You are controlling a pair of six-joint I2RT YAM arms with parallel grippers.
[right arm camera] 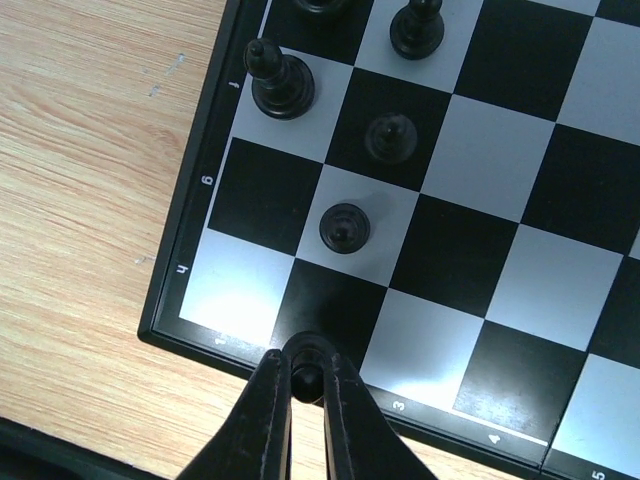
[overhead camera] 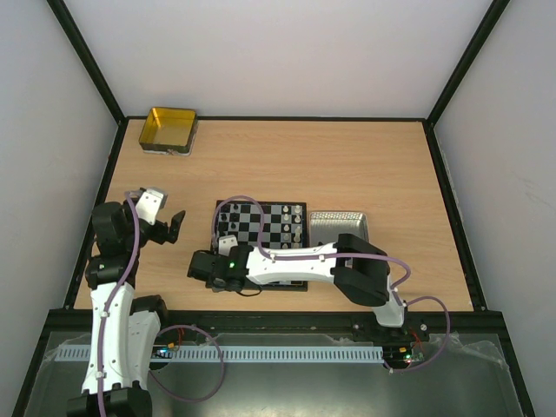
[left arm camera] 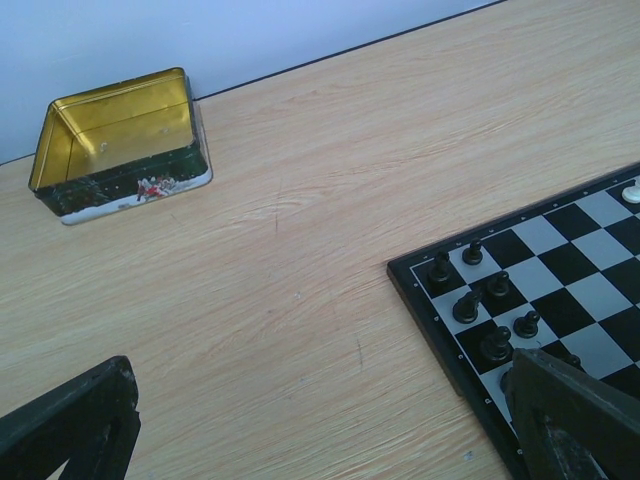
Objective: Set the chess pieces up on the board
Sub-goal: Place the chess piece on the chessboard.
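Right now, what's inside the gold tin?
The gold tin shows only its bare gold floor, nothing in it. In the left wrist view its near wall hides a strip of floor.

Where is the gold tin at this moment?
In the top view, the tin sits in the far left corner of the table, well apart from the board, which lies nearer and to its right.

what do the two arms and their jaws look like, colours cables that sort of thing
The left arm and right arm share white rounded shells with black joint housings. Thin purple cables loop along each. The jaws are black, slim and tapered. A small green light glows near the right wrist. No readable markings show.
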